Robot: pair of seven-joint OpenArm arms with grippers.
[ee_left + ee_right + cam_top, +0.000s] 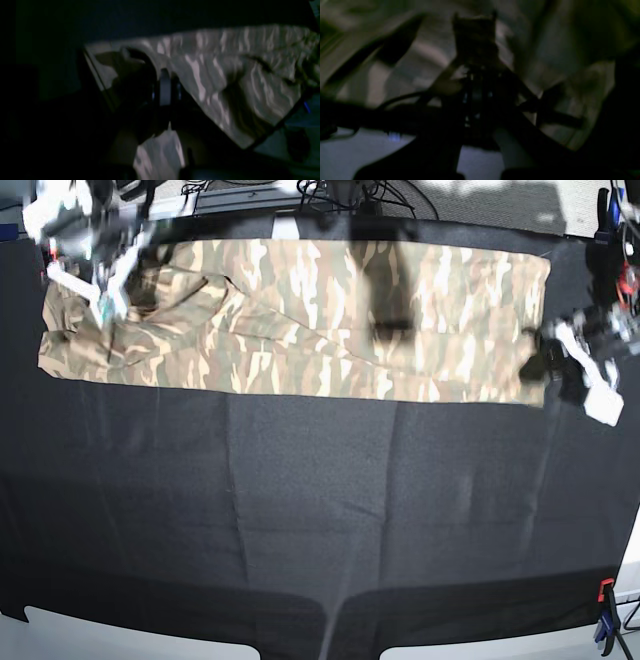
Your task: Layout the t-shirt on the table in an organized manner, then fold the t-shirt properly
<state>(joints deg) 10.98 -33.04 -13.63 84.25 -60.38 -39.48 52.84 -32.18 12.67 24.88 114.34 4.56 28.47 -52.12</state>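
While the t-shirt (300, 320) lies as a long camouflage band across the far side of the table (320, 510), we judge a fold to be under way. Our left gripper (550, 365) pinches the band's near corner; our right gripper (108, 305) sits shut at the opposite end, its hold unclear. We should move both ends together, keeping the cloth taut and edges level.

One t-shirt (300, 320) and one table (320, 510) are counted, two grippers (left (548, 365), right (105, 305)).
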